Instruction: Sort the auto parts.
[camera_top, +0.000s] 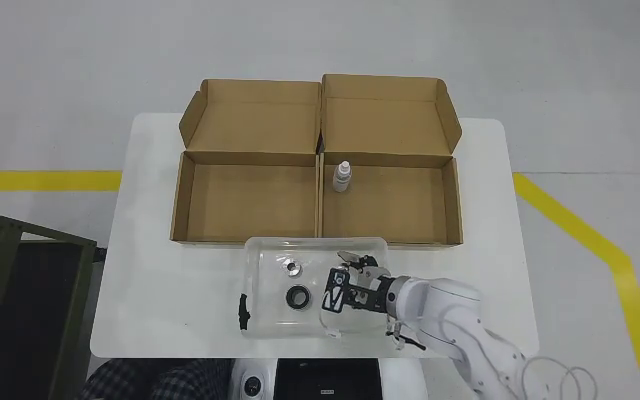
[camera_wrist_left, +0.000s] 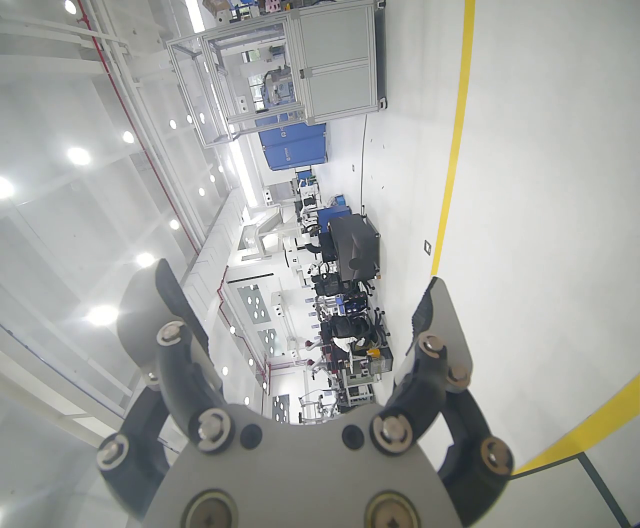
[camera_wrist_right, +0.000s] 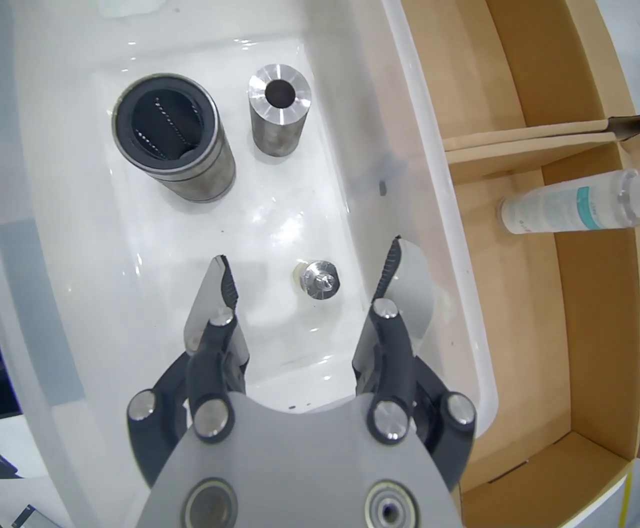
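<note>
From above we see the clear bin (camera_top: 266, 290) at the table's (camera_top: 150, 250) near edge, with the right gripper (camera_top: 347, 282) inside its right half. The right wrist view resolves what the top view leaves too small to read. Its jaws stand wide apart and grip nothing, and a small hex-headed fastener (camera_wrist_right: 320, 286) lies on the bin floor between the fingertips, touching neither.

Farther along that floor a linear bearing (camera_wrist_right: 172, 145) and a steel sleeve (camera_wrist_right: 279, 117) stand upright, close together but apart. The top view gives us a black part (camera_top: 242, 311) at the bin's left rim; whether it sits inside or outside we cannot tell.

One finger of the right gripper is near the bin wall that faces the boxes, while the other has bare bin floor beside it. Just beyond the bin's far rim, the left box (camera_top: 250, 200) and the right box (camera_top: 400, 200) sit side by side with their lids folded back. A white bottle (camera_top: 342, 177) stands in the right box's far left corner. White table surface shows between the bin and the table's left and right edges.

In its own wrist view, the left gripper (camera_wrist_left: 300, 280) points out at the room with its jaws spread wide and nothing between them.
</note>
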